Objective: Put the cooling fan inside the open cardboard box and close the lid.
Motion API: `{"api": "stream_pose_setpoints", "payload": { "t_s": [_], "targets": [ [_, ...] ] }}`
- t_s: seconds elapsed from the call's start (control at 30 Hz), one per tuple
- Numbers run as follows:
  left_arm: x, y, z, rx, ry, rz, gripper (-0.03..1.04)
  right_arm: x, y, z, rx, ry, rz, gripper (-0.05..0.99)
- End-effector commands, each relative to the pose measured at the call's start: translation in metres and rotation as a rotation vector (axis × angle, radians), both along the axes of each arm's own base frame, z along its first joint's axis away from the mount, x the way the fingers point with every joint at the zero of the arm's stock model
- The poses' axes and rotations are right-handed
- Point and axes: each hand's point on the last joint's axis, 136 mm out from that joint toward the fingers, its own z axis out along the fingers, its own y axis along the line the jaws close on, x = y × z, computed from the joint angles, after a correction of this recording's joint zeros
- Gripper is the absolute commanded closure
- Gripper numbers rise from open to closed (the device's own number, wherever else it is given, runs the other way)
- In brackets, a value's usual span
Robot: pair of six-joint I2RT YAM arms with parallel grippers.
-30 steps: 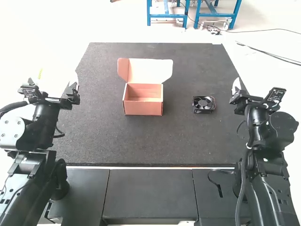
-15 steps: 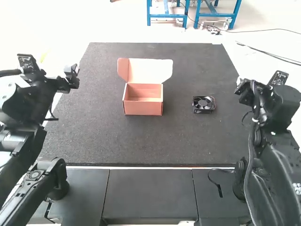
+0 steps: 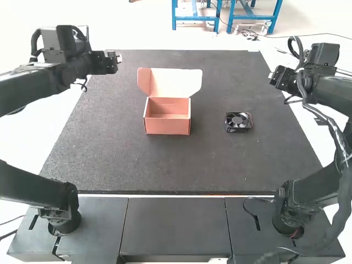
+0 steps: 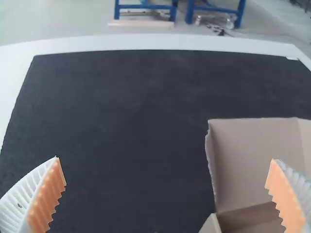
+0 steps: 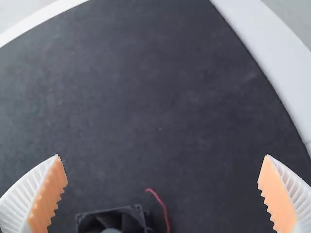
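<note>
The cardboard box (image 3: 167, 116) stands open on the black mat (image 3: 165, 165), its lid (image 3: 171, 82) upright at the back. The small black cooling fan (image 3: 238, 121) lies flat on the mat to the right of the box. My left gripper (image 3: 111, 59) hangs in the air beyond the box's back left, open and holding nothing. In the left wrist view, the left gripper (image 4: 165, 161) looks out across the mat, with part of the box at the lower right. My right gripper (image 3: 277, 77) hovers open behind and right of the fan. The right wrist view has the right gripper (image 5: 162, 158) above the fan (image 5: 114, 221) and its red wire (image 5: 158, 201).
The mat covers most of the white table (image 3: 33, 137), with bare mat in front of the box and fan. Black arm bases (image 3: 176, 231) line the near edge. Blue frame legs (image 3: 195, 14) stand beyond the far edge.
Both arms swung forward and inward. The left gripper now sits near the box's back left, the right above the mat behind the fan.
</note>
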Motion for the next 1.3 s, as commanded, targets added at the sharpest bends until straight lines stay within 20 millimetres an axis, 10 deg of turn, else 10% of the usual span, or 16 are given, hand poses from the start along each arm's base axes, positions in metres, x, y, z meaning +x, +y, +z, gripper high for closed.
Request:
{"api": "stream_pose_setpoints", "payload": {
  "t_s": [0.0,0.37,1.27],
  "targets": [
    [0.016,-0.024,0.015,-0.044,0.020,-0.110,0.04,0.012,0.021,-0.003,0.004,0.022,0.126,0.03],
    [0.028,-0.051,0.026,-0.074,-0.009,-0.323,0.04,-0.014,0.031,-0.136,-0.174,0.441,0.262,0.02],
    [0.010,-0.052,-0.005,-0.080,0.056,-0.334,0.04,0.003,0.042,-0.202,-0.274,0.484,0.306,0.02]
  ]
}}
